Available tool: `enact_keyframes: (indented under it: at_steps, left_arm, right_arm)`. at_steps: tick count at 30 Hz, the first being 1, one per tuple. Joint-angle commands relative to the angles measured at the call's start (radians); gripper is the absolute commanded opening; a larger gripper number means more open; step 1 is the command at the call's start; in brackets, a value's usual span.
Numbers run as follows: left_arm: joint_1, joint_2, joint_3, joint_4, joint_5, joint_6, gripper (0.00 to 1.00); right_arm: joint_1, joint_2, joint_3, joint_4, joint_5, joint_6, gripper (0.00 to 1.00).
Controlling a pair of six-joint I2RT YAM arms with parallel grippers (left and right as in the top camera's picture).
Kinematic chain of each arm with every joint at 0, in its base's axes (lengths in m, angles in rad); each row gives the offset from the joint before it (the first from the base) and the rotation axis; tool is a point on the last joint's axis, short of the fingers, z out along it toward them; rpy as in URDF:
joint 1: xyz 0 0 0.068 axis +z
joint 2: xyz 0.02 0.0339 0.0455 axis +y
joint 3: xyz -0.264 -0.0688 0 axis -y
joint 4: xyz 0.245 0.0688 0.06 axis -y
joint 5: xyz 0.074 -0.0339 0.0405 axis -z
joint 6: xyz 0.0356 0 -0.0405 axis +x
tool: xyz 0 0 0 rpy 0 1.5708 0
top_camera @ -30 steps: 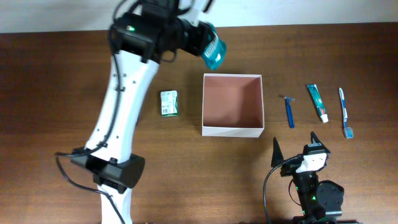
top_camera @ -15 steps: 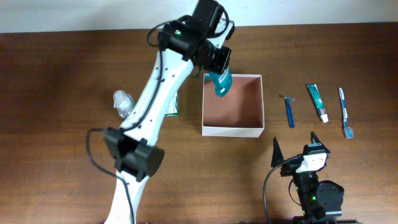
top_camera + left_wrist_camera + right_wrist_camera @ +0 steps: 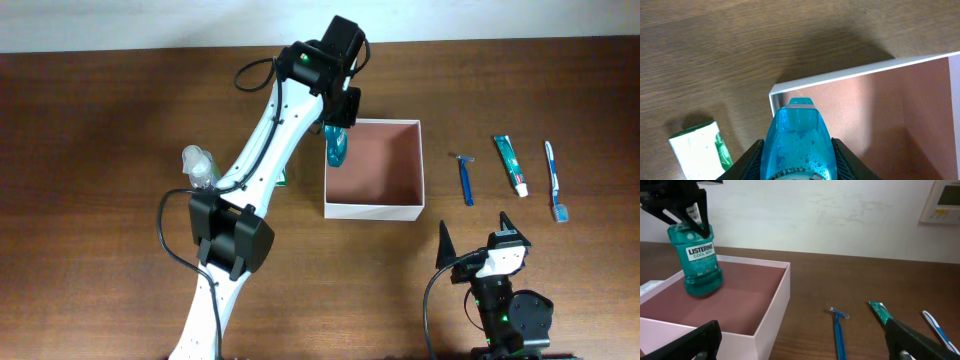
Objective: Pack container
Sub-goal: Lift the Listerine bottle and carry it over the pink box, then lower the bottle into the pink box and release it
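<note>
The container [image 3: 372,210], a square white box with a reddish-brown inside, sits mid-table; its corner shows in the left wrist view [image 3: 790,87] and its wall in the right wrist view [image 3: 772,312]. A blue mouthwash bottle [image 3: 336,148] [image 3: 797,135] [image 3: 697,260] stands upright, low inside the container's back left corner. My left gripper [image 3: 338,122] [image 3: 797,162] is shut on the bottle's upper part. I cannot tell whether the bottle's base touches the floor. My right gripper [image 3: 475,225] [image 3: 802,330] rests open near the front edge, holding nothing.
A blue razor [image 3: 465,178] [image 3: 839,330], a toothpaste tube [image 3: 510,165] [image 3: 880,311] and a toothbrush [image 3: 555,180] [image 3: 937,325] lie right of the container. A green-and-white packet [image 3: 700,150] lies left of it, under my left arm. A small clear bottle [image 3: 197,165] stands further left.
My left arm has swung right and lowered the mouthwash bottle from behind the container's left side down into its back left corner. The right arm has not moved.
</note>
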Motion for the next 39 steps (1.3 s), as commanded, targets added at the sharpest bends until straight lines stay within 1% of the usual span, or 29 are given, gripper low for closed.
enact_keyframes:
  at_steps: [1, 11, 12, 15, 21, 25, 29, 32, 34, 35, 37, 39]
  left_arm:
    - [0.003, -0.004, 0.011, 0.006, -0.071, -0.033, 0.01]
    - [-0.003, 0.009, 0.011, 0.007, -0.069, -0.033, 0.01]
    - [-0.004, 0.009, 0.011, 0.008, -0.069, -0.033, 0.02]
    - [-0.004, 0.009, 0.011, 0.008, -0.069, -0.033, 0.10]
    - [-0.004, 0.009, 0.011, 0.012, -0.069, -0.033, 0.12]
    - [-0.004, 0.009, 0.011, 0.014, -0.069, -0.033, 0.20]
    - [-0.004, 0.009, 0.011, 0.014, -0.069, -0.033, 0.23]
    - [-0.004, 0.009, 0.011, 0.014, -0.069, -0.033, 0.32]
    - [-0.004, 0.009, 0.011, 0.014, -0.069, -0.032, 0.33]
    - [-0.004, 0.009, 0.011, 0.014, -0.069, -0.033, 0.38]
    - [-0.004, 0.009, 0.011, 0.014, -0.069, -0.033, 0.42]
    - [-0.004, 0.009, 0.011, 0.014, -0.069, -0.033, 0.43]
  right_arm:
    - [-0.007, -0.007, -0.009, 0.000, 0.009, -0.006, 0.99]
    - [-0.007, -0.007, -0.009, 0.000, 0.009, -0.006, 0.99]
    - [-0.007, -0.007, -0.009, 0.000, 0.009, -0.006, 0.99]
    - [-0.007, -0.007, -0.009, -0.001, 0.009, -0.006, 0.99]
    - [-0.007, -0.007, -0.009, 0.000, 0.009, -0.006, 0.99]
    - [-0.007, -0.007, -0.009, -0.001, 0.009, -0.006, 0.99]
    - [-0.007, -0.007, -0.009, 0.000, 0.009, -0.006, 0.99]
    - [-0.007, -0.007, -0.009, 0.000, 0.009, -0.006, 0.99]
    - [-0.007, -0.007, -0.009, 0.000, 0.009, -0.006, 0.99]
    - [-0.007, -0.007, -0.009, 0.000, 0.009, -0.006, 0.99]
    - [-0.007, -0.007, -0.009, 0.000, 0.009, -0.006, 0.99]
    - [-0.007, -0.007, -0.009, 0.000, 0.009, -0.006, 0.98]
